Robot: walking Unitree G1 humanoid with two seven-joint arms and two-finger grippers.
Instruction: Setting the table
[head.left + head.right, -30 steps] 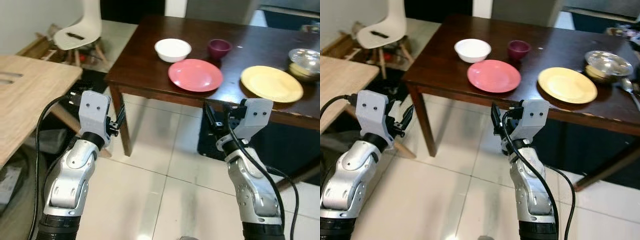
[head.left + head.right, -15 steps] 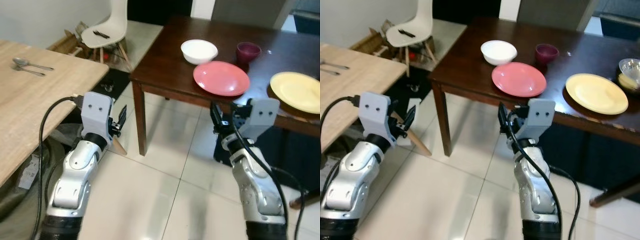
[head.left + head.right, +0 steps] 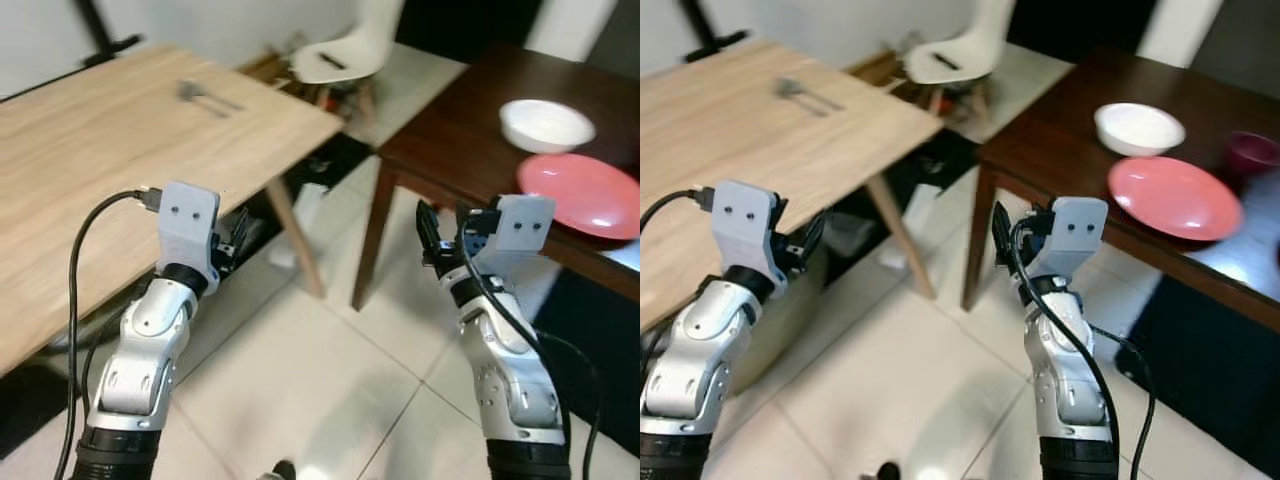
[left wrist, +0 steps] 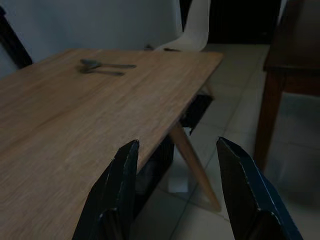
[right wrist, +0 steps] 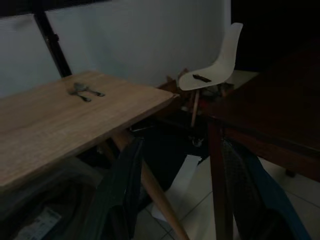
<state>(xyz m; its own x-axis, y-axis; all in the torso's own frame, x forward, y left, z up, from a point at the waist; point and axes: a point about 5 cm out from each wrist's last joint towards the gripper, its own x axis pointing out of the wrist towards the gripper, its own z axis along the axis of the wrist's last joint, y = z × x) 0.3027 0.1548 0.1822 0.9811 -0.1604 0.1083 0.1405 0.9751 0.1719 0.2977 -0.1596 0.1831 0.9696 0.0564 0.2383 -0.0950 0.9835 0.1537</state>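
Two surfaces stand before you: a light wooden surface (image 3: 120, 130) on your left and a dark wooden surface (image 3: 450, 150) on your right, with tiled floor (image 3: 300, 380) between them. The cutlery (image 3: 205, 95), which looks like spoons though it is blurred, lies at the far part of the light surface, well apart from both arms. The dishes are on the dark surface: a white bowl (image 3: 545, 125) and, just beside it toward you, a pink plate (image 3: 583, 195); a dark red cup (image 3: 1252, 155) stands near them. I judge that the cutlery and the dishes are still separated, so the setting is at an early step and one group must be carried to the other. Your left gripper (image 4: 175, 195) is raised in front of the light surface with its jaws spread and nothing between them. Your right gripper (image 5: 182, 195) is held up near the corner of the dark surface, jaws also spread and empty. Both seem held high and open in order to be ready for a pick, probably of the cutlery. A white chair (image 3: 350, 50) stands behind, between the two surfaces.
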